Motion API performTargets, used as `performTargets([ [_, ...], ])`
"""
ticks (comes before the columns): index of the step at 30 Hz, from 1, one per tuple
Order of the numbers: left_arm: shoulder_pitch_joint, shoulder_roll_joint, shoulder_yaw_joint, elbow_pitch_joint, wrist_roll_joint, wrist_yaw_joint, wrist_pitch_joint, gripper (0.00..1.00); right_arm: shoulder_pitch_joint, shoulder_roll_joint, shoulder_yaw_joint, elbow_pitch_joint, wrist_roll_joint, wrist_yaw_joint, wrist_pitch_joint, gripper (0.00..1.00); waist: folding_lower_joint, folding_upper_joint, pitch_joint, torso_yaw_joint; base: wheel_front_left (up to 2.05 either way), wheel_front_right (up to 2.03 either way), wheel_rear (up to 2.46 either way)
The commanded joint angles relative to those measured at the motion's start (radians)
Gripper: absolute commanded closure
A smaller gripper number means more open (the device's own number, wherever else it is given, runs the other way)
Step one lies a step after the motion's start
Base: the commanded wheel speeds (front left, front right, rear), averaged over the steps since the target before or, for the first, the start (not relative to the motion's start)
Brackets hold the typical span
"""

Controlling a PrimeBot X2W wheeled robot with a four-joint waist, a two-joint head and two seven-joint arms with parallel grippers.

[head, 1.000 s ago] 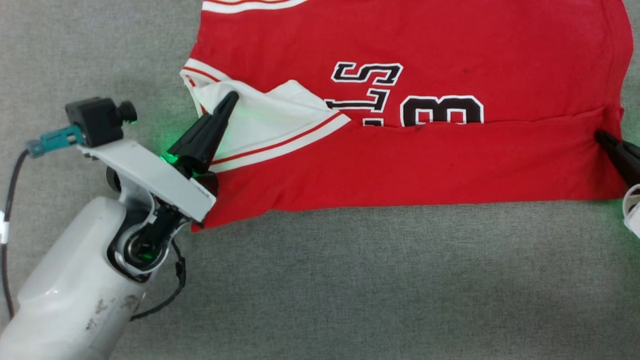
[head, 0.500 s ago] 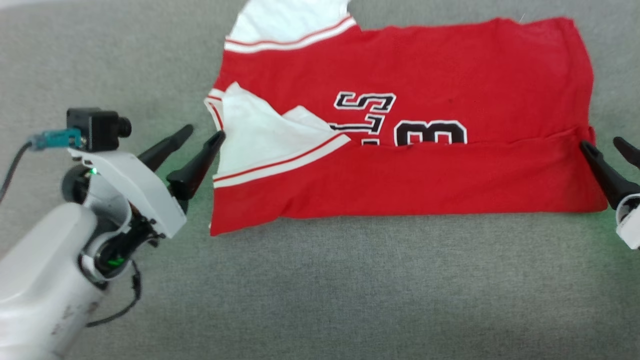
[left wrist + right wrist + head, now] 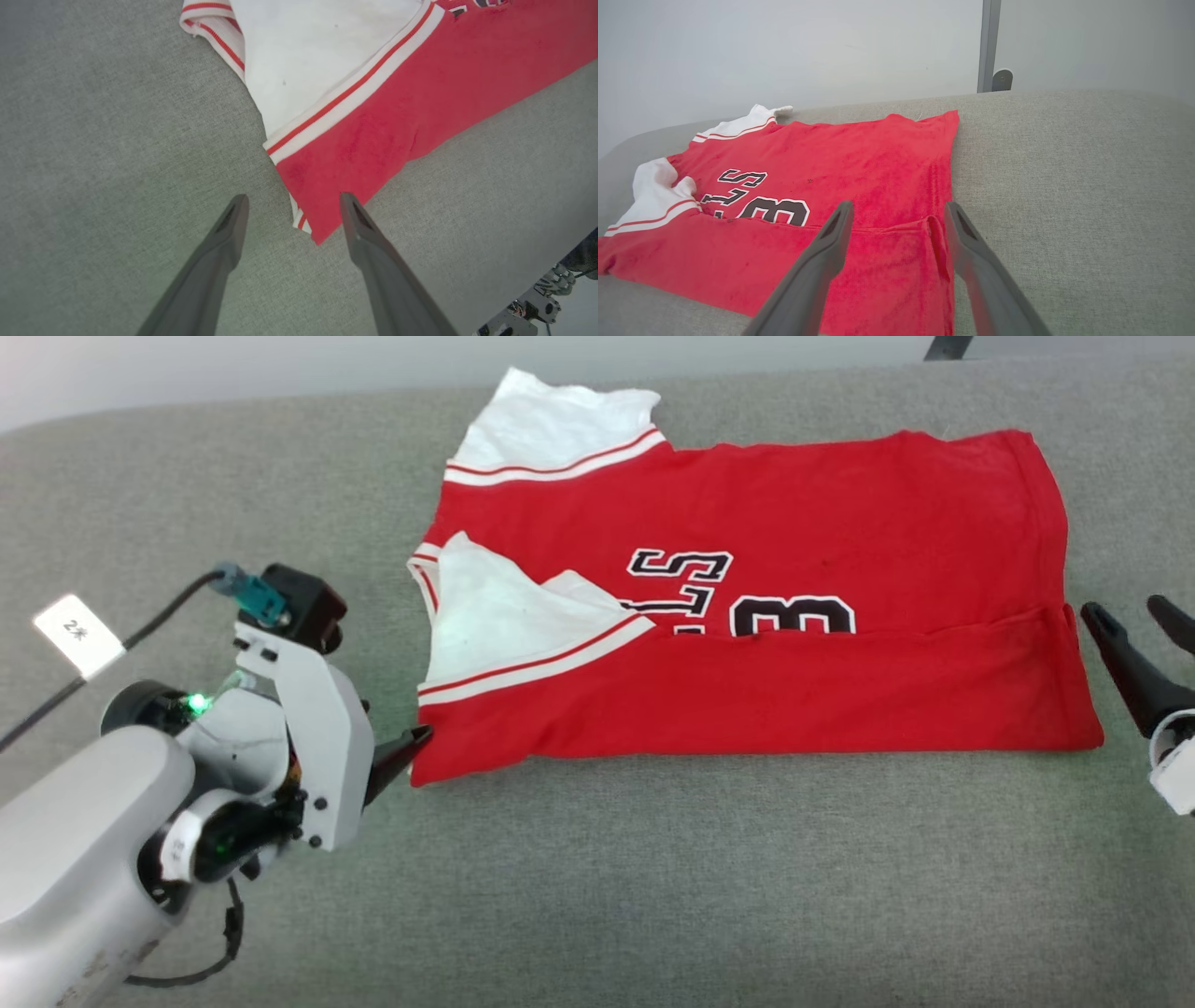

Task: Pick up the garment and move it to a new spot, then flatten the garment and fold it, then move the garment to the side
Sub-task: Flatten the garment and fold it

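The garment point(image 3: 794, 504), a red jersey with white striped trim and black-and-white lettering, lies flat on the grey cloth surface point(image 3: 653, 896). Its near edge is folded up over the lower part of the lettering. White lining shows at its left side. My left gripper point(image 3: 289, 201) is open, its fingers straddling the garment's point(image 3: 397, 107) near left corner from just short of it. One left fingertip point(image 3: 417, 739) shows beside that corner in the head view. My right gripper point(image 3: 1125, 609) is open just off the garment's right edge, holding nothing. The right wrist view has the open right gripper point(image 3: 898, 205) over the garment's point(image 3: 859, 158) fold end.
A pale wall runs behind the surface's far edge point(image 3: 233, 406). A metal post point(image 3: 989, 44) stands at the back right. A white paper label point(image 3: 77, 633) hangs on the left arm's cable. Bare grey cloth lies in front of the jersey and on both sides of it.
Both grippers were shut on the garment's folded edge, then opened, let go and drew back off it. The camera has pulled back, so the whole jersey shows.
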Motion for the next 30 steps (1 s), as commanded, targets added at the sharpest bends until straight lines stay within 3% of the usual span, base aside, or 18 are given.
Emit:
performTargets([
  [1,-0.001,-0.013,0.004,0.004,-0.021,0.010,0.008,0.00,-0.005,0.005,0.004,-0.004,-0.004,-0.002,0.002,0.00,0.0000,0.0000,0.024,-0.021,0.00,0.00,0.00],
  [5,0.031,-0.035,0.024,0.041,-0.084,0.018,0.007,0.00,-0.015,0.009,0.005,-0.006,-0.008,-0.002,0.004,0.00,0.0000,0.0000,0.055,-0.050,0.00,0.00,0.00],
  [14,0.073,-0.079,0.020,0.136,-0.140,-0.022,-0.001,0.00,-0.023,-0.001,-0.006,-0.009,-0.001,-0.002,0.001,0.00,0.0000,0.0000,0.090,-0.091,0.00,0.00,0.00],
  [15,0.072,-0.084,0.020,0.140,-0.142,-0.027,-0.005,0.12,-0.023,-0.004,-0.007,-0.009,0.000,-0.002,0.002,0.00,0.0000,0.0000,0.091,-0.091,0.00,0.00,0.00],
  [16,0.072,-0.094,0.021,0.143,-0.146,-0.030,-0.008,0.59,-0.020,-0.010,-0.011,-0.009,-0.004,-0.002,0.006,0.00,0.0000,0.0000,0.091,-0.090,0.00,0.00,0.00],
  [17,0.071,-0.104,0.021,0.147,-0.152,-0.035,-0.011,0.98,-0.016,-0.017,-0.010,-0.009,-0.012,-0.002,0.012,0.00,0.0000,0.0000,0.090,-0.087,0.00,0.00,0.00],
  [22,0.065,-0.121,0.020,0.155,-0.152,-0.042,-0.016,1.00,-0.012,-0.054,0.026,-0.028,-0.025,-0.002,0.090,0.00,0.0000,0.0000,0.089,-0.077,0.00,0.00,0.00],
  [30,0.038,-0.146,0.014,0.171,-0.134,-0.065,-0.026,1.00,-0.079,-0.134,0.135,-0.015,-0.021,-0.002,0.387,0.00,0.0000,0.0000,0.113,-0.048,0.00,0.00,0.00],
])
